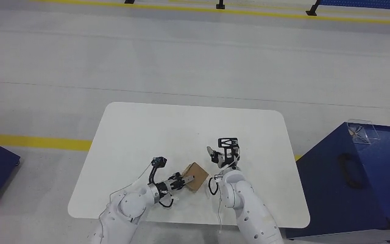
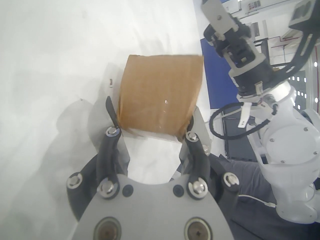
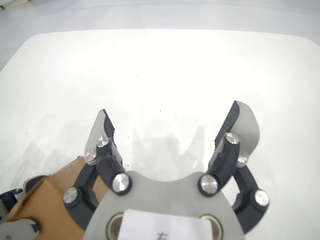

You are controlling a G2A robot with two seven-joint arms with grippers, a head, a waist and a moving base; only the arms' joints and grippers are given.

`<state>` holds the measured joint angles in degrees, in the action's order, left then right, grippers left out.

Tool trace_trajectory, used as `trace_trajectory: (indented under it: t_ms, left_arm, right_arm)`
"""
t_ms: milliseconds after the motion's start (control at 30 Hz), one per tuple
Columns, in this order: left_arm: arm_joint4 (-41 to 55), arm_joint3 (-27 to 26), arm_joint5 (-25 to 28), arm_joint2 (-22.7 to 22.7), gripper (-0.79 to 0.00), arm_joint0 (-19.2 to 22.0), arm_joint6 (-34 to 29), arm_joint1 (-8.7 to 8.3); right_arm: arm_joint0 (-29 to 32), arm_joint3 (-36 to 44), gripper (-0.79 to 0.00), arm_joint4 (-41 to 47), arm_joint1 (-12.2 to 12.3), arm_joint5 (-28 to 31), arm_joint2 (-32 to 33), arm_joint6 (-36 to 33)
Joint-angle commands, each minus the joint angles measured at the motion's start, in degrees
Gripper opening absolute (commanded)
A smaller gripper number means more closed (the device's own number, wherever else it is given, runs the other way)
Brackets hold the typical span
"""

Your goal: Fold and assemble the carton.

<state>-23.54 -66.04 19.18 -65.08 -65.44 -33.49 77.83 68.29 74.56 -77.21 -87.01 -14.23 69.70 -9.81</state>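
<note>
A small brown carton (image 1: pixel 196 176) sits near the front edge of the white table (image 1: pixel 183 131), between the two arms. My left gripper (image 2: pixel 151 116) is partly open around the carton (image 2: pixel 160 93), one finger on each side of its near end. My right gripper (image 3: pixel 170 123) is open and holds nothing; it hovers above the table just right of the carton (image 3: pixel 47 196). In the top view the right gripper (image 1: pixel 220 152) is raised beside the carton, apart from it. The left wrist view shows the right gripper (image 2: pixel 220 18) beyond the carton.
A dark blue cabinet (image 1: pixel 347 177) stands off the table's right side. The table's front edge (image 1: pixel 183 221) runs close under both arms. Bare tabletop (image 3: pixel 160 71) stretches ahead of the right gripper.
</note>
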Motion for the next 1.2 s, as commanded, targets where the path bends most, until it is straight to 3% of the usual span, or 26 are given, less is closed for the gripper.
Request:
trace_trajectory:
  t_ms: [0,133,233,333,367,433,533,1167]
  left_arm:
    - [-0.26,-0.19,-0.64,-0.27,0.0,0.13,1.24,-0.07]
    - [-7.16,-5.65,-1.54,-2.24,0.0,-2.54,9.58,-0.84]
    - [-24.89,-14.92,-2.43,-1.12,0.0,-7.37,23.07,-1.52]
    - [-44.44,-20.96,-3.7,3.16,-0.693,-10.61,30.28,-1.99]
    - [-49.59,-21.84,-5.21,4.29,-0.785,-11.25,32.61,-2.06]
    - [-58.44,-22.46,-7.88,7.06,-0.785,-11.97,36.05,-2.03]
    - [-61.72,-21.47,-10.01,9.34,-0.785,-11.92,37.07,-1.67]
    - [-57.87,-16.58,-8.94,10.25,-0.785,-9.19,31.16,-0.83]
  right_arm:
    - [0.0,0.0,0.0,0.0,0.0,0.0,0.0,0.0]
    - [0.0,0.0,0.0,0.0,0.0,0.0,0.0,0.0]
    - [0.0,0.0,0.0,0.0,0.0,0.0,0.0,0.0]
    - [0.0,0.0,0.0,0.0,0.0,0.0,0.0,0.0]
    - [0.0,0.0,0.0,0.0,0.0,0.0,0.0,0.0]
    - [0.0,0.0,0.0,0.0,0.0,0.0,0.0,0.0]
    - [0.0,0.0,0.0,0.0,0.0,0.0,0.0,0.0]
    - [0.0,0.0,0.0,0.0,0.0,0.0,0.0,0.0]
